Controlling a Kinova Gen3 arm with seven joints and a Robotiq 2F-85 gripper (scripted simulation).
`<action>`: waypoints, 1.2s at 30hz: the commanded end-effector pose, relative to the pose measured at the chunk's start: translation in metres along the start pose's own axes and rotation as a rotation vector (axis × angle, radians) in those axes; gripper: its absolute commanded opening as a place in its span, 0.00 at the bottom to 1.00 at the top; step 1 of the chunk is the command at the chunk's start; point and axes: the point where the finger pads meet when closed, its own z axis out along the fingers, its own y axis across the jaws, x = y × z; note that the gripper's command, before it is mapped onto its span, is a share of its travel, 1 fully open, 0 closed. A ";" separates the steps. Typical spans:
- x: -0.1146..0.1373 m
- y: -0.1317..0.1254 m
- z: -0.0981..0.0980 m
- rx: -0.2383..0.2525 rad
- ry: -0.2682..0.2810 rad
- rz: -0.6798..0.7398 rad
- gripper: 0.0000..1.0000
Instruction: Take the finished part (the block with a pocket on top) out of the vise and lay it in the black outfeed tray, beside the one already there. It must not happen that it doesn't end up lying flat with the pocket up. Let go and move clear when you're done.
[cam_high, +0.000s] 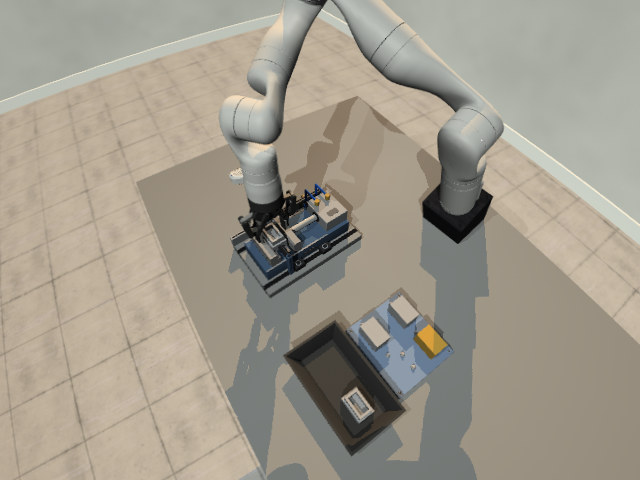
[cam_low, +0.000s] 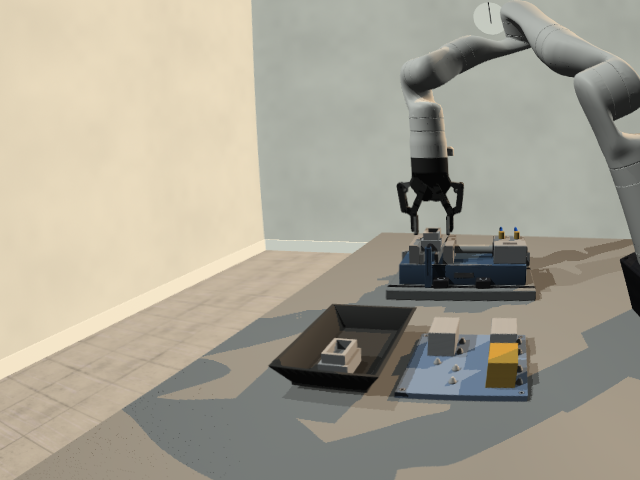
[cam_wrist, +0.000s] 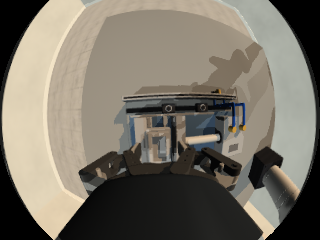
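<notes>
The finished part (cam_high: 272, 236) (cam_low: 432, 235) (cam_wrist: 158, 142), a grey block with a pocket on top, sits between the jaws of the blue vise (cam_high: 310, 242) (cam_low: 465, 271) (cam_wrist: 134, 120). My gripper (cam_high: 264, 227) (cam_low: 431, 227) is open and points straight down. Its fingertips straddle the top of the part, one on each side, without closing on it. The black outfeed tray (cam_high: 310, 346) (cam_low: 310, 351) lies in front of the vise. A second pocketed block (cam_high: 356, 405) (cam_low: 340, 354) lies in the tray's near end.
A blue plate (cam_high: 408, 366) (cam_low: 467, 379) beside the tray carries two grey blocks (cam_high: 374, 331) (cam_low: 443, 334) and an orange block (cam_high: 432, 339) (cam_low: 502, 365). The arm's black base (cam_high: 455, 211) stands behind at the right. The vise has a screw and small yellow-blue fittings (cam_low: 507, 232) at its right end.
</notes>
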 end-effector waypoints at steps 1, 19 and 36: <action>0.000 0.000 0.000 0.001 0.001 0.000 0.67; 0.000 0.000 0.000 0.001 0.001 0.000 0.00; 0.000 0.000 0.000 0.001 0.001 0.000 0.00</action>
